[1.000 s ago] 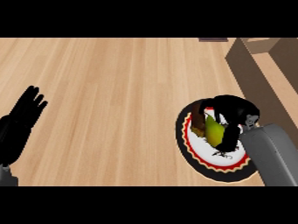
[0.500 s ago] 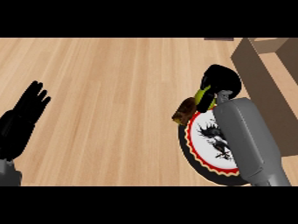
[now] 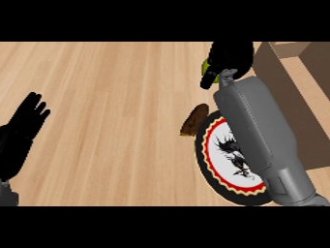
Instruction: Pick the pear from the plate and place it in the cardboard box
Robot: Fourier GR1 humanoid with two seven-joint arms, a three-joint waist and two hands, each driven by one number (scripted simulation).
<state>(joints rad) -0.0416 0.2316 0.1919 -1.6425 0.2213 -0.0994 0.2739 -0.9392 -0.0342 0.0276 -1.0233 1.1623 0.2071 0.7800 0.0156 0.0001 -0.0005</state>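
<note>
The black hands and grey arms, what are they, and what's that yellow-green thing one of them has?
They belong to a robot with two arms. The picture comes from a camera in its head, looking straight down at a wooden counter. The right hand is curled round a pear, so most of the fruit is hidden. It hangs beside a cardboard box, where the pear should go. Below lies a round plate with a red and black rim; the grey forearm covers part of it. A small brown thing sits at the plate's edge; I cannot tell what it is. The left hand rests open at the left.
</note>
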